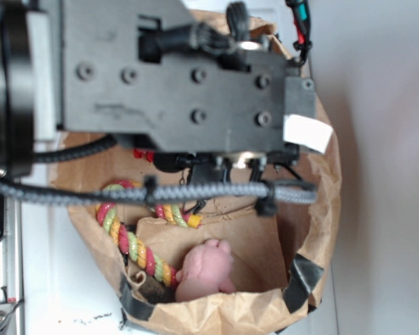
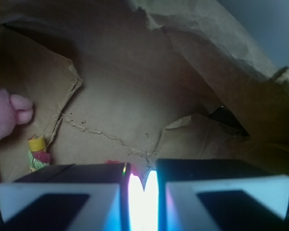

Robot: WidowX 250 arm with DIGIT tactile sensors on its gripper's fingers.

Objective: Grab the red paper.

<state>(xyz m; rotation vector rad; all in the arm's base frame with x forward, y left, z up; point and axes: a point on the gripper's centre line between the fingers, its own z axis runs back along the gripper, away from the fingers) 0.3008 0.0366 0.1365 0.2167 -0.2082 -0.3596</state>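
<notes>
The exterior view looks down on a brown paper bag (image 1: pixel 321 209) standing open on a pale surface, with the black robot arm (image 1: pixel 181 77) filling the upper half of the picture and reaching into the bag. One grey braided cable (image 1: pixel 160 193) crosses in front of the arm. Inside the bag lie one twisted rope toy (image 1: pixel 136 244) in red, yellow and green, at the left, and one pale pink plush lump (image 1: pixel 206 269) just right of it, near the bag's near wall. Small bits of red (image 1: pixel 143 154) show under the arm's body; whether they are the red paper cannot be told.

The wrist view shows what the arm hides: the creased brown floor and walls of the bag from inside. The gripper (image 2: pixel 143 192) sits at the bottom edge, its two fingers drawn close with only a thin bright gap between them. A sliver of the red paper (image 2: pixel 114 162) peeks just above the left finger (image 2: pixel 62 192). Whether the fingers grasp it cannot be told. The plush lump and one rope end appear at the far left.
</notes>
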